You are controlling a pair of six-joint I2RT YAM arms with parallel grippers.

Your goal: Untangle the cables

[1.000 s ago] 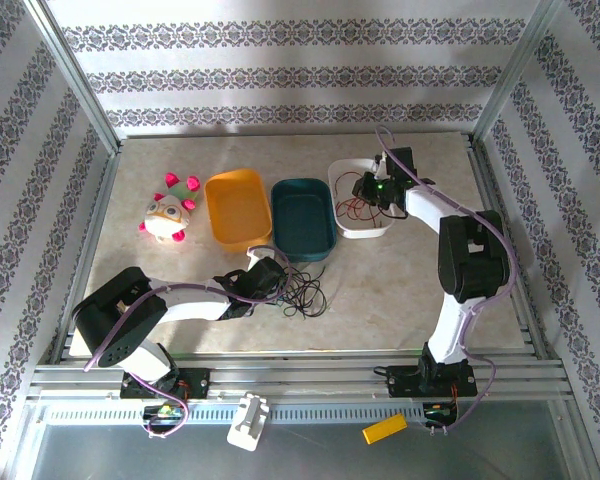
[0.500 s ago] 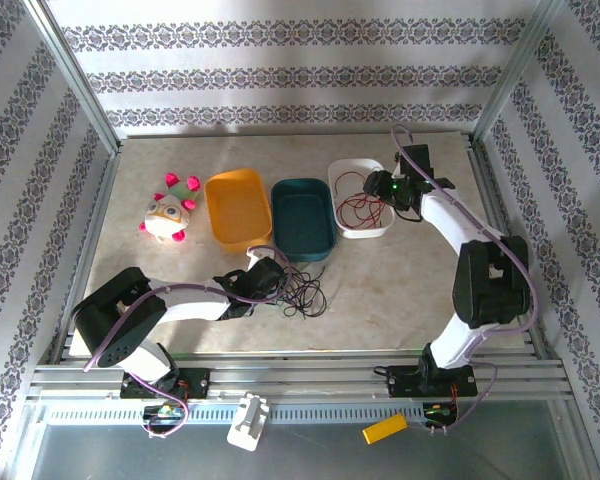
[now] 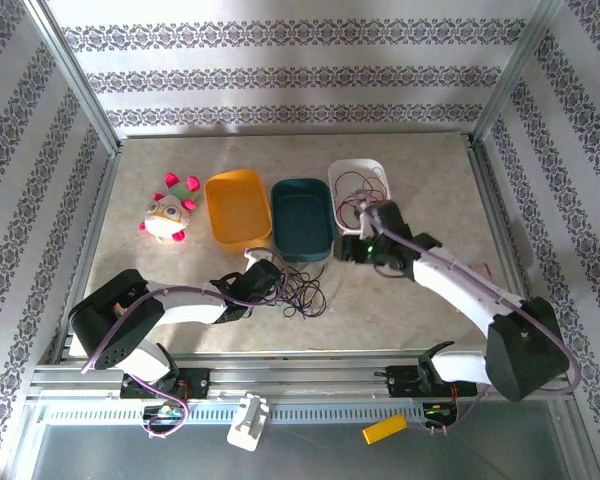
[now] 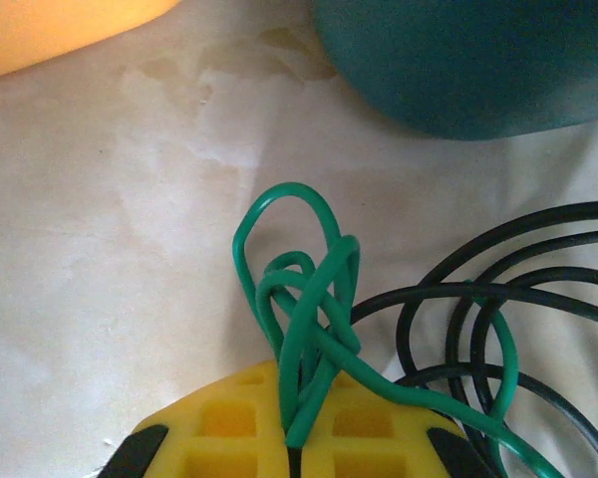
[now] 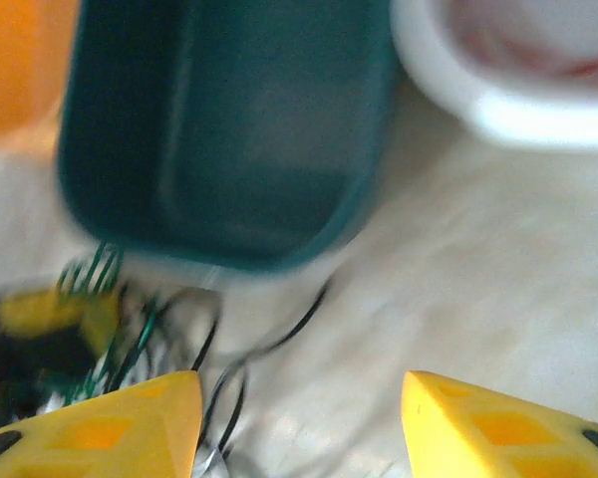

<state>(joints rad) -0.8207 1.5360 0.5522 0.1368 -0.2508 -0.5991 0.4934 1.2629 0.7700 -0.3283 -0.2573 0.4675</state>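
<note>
My left gripper (image 3: pixel 268 279) rests on the table in front of the teal tray. It is shut on a knotted green cable (image 4: pixel 301 289), whose loops stick out past the yellow fingertips (image 4: pixel 241 398). Black cable loops (image 4: pixel 498 299) lie just to its right and spread over the table (image 3: pixel 305 293). A red cable (image 3: pixel 365 186) lies coiled in the white tray (image 3: pixel 360 163). My right gripper (image 3: pixel 352 250) hovers beside the teal tray's near right corner. It is open and holds nothing (image 5: pixel 299 398), with a black cable strand (image 5: pixel 279 339) below it.
An orange tray (image 3: pixel 237 208) and a teal tray (image 3: pixel 302 218) stand side by side at mid-table, the white tray to their right. A small plush toy (image 3: pixel 167 215) sits at the left. Metal frame rails edge the table.
My right gripper opened over the white tray, left the red cable there, and swung forward and left to the teal tray's near corner. The left gripper has not moved.
</note>
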